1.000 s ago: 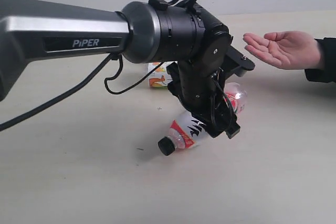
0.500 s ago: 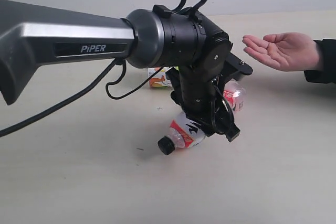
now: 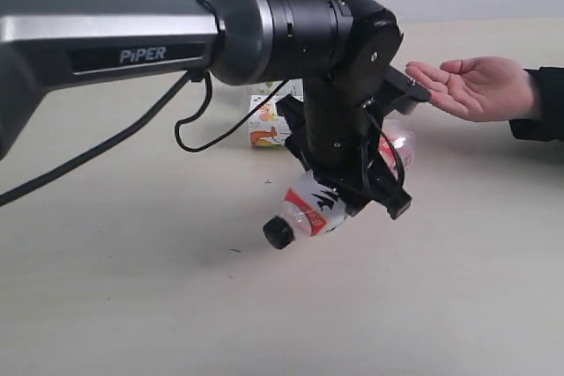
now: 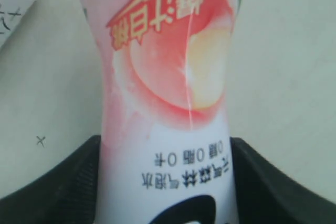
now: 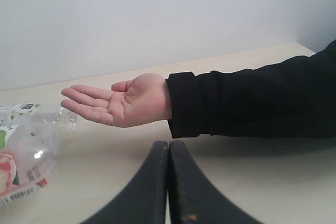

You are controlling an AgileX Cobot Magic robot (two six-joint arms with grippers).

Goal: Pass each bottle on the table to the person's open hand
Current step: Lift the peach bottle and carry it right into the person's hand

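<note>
My left gripper [image 3: 359,193] is shut on a clear bottle [image 3: 308,209] with a red label and black calligraphy. The bottle hangs tilted just above the table [image 3: 132,305], black cap [image 3: 278,233] lowest. In the left wrist view this bottle [image 4: 168,77] shows a pink peach label, and a black finger [image 4: 58,187] presses each side. The open hand [image 3: 471,85] waits palm up at the right, higher than the bottle. My right gripper [image 5: 169,148] is shut and empty, raised and facing the hand [image 5: 123,103].
A second bottle [image 3: 269,122] lies behind the arm and the far end of the held bottle [image 3: 398,143] shows right of the gripper. The right wrist view shows two clear bottles [image 5: 26,150] beside the hand. A black sleeve [image 5: 252,98] crosses the table.
The left gripper has risen a little with the red-label bottle, so the cap has come off the table. The hand has stayed put.
</note>
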